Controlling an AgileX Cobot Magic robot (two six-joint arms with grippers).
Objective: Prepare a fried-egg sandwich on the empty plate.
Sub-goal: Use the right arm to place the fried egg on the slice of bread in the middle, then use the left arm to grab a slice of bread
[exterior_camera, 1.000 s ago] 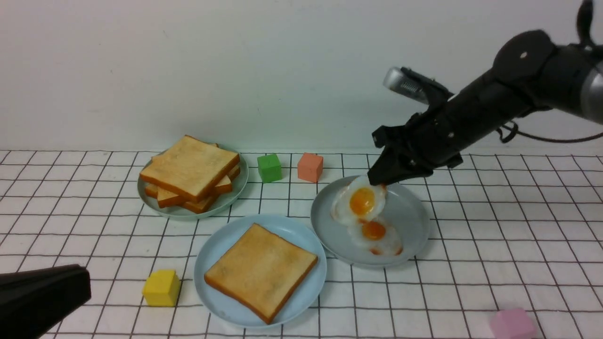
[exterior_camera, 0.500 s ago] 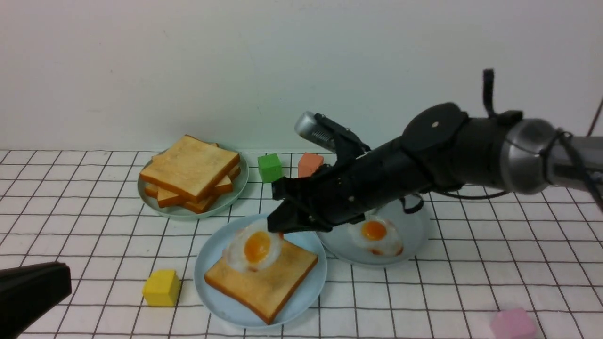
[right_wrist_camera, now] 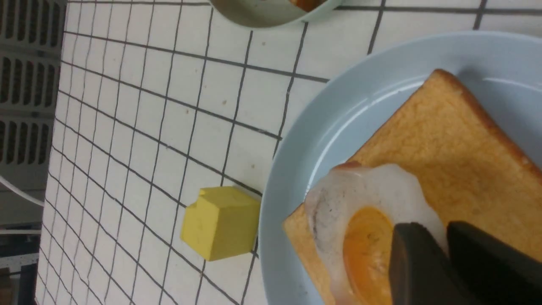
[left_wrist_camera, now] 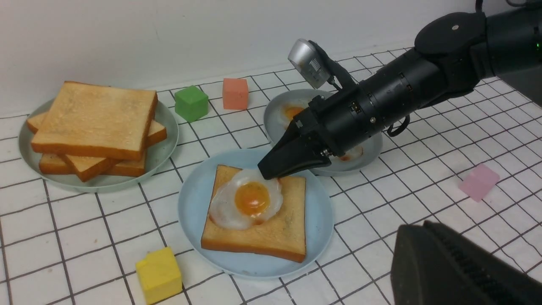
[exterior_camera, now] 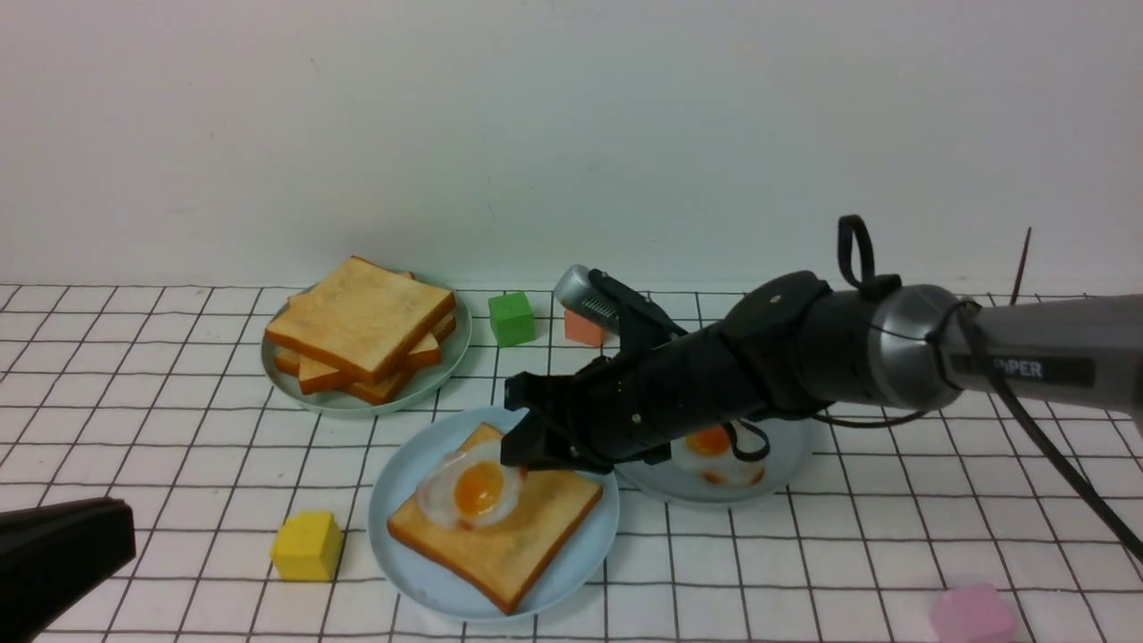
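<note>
**Egg lies on the toast, right claw at its rim**

Nearest, the left gripper (exterior_camera: 107, 540) is raised at the near left, closed. A yellow cube (exterior_camera: 306, 546) lies just left of the light blue plate (exterior_camera: 420, 580), and a pink cube (exterior_camera: 971, 614) sits at the near right. On that plate lies one toast slice (exterior_camera: 536, 522), with a fried egg (exterior_camera: 471, 489) flat on its far left part. The right gripper (exterior_camera: 516, 454) reaches in from the right, its tips at the egg's far rim. Its jaws stand narrow with a thin slit between them, and I cannot tell whether they pinch the egg. Behind it a grey-blue plate (exterior_camera: 781, 451) holds two more eggs (exterior_camera: 714, 454). Farther back a pale green plate (exterior_camera: 339, 402) bears a toast stack (exterior_camera: 357, 317), with a green cube (exterior_camera: 511, 318) and an orange cube (exterior_camera: 580, 330) to its right
</note>
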